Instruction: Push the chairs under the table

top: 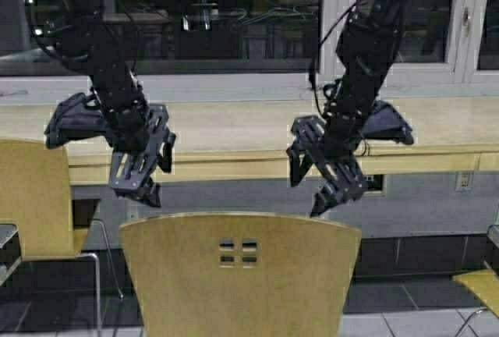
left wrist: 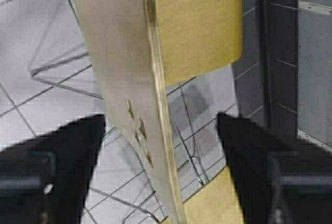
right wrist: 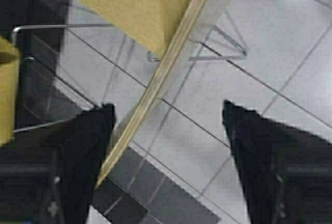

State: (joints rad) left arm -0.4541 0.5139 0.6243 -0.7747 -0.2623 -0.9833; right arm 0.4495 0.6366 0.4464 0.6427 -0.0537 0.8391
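The middle chair point(top: 238, 274) stands near, directly before the robot, its backrest top just below both grippers and its seat short of the table point(top: 234, 130), which runs left to right beyond it under the windows point(top: 234, 9). The left gripper point(top: 140, 167) and right gripper point(top: 331, 183) hang above the backrest's left and right parts, each with fingers spread wide to either side of the backrest's edge and holding nothing. A second chair point(top: 31, 196) stands at the left, a third point(top: 482, 286) at the far right.
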